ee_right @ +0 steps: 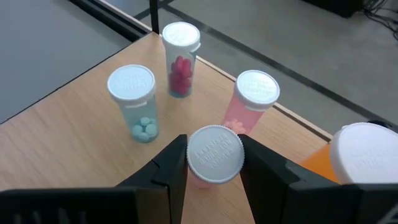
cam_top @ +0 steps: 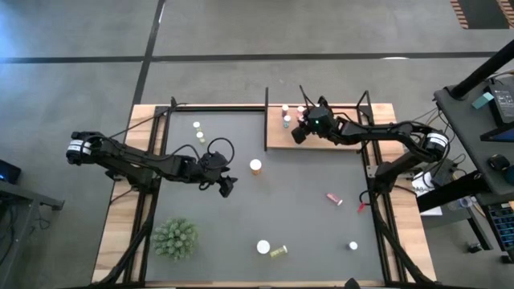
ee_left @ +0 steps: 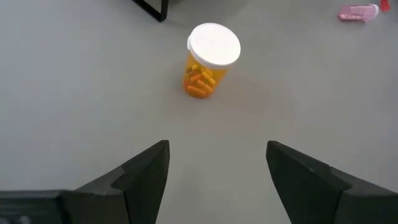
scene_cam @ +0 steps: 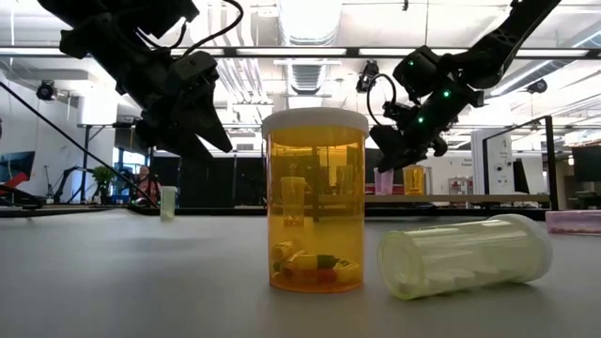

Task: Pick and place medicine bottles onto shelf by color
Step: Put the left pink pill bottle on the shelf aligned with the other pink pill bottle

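High view: the right gripper [cam_top: 299, 131] hangs over the shelf [cam_top: 345, 136]; the left gripper [cam_top: 227, 186] is near an orange bottle [cam_top: 255, 166] on the mat [cam_top: 305, 209].

Left wrist view: its fingers [ee_left: 146, 171] are spread, holding nothing.

Right wrist view: the fingers [ee_right: 168, 165] pinch a pink bottle [ee_right: 214, 155] above the shelf.

Bare mat [cam_top: 305, 209] mid-table – bottles [ee_right: 180, 59] crowd the shelf [ee_right: 74, 143] corner
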Motion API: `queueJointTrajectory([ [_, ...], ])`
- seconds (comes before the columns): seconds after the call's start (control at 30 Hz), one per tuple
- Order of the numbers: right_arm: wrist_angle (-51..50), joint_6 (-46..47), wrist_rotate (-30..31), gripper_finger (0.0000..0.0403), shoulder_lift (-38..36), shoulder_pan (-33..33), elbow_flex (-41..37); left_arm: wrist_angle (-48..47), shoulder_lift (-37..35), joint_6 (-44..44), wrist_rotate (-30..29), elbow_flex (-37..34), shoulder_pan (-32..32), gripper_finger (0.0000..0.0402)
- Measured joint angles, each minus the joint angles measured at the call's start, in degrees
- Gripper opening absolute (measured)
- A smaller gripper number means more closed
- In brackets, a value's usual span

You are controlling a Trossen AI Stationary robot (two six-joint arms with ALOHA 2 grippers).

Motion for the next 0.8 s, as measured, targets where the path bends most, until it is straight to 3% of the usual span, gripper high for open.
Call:
queueJointTrajectory([
  [0.8, 0.9, -2.2, 0.2, 0.0147, -0.8, 0.0, 0.7, 0.0, 0.0, 0.0, 0.0, 0.0, 0.0, 0.0252],
])
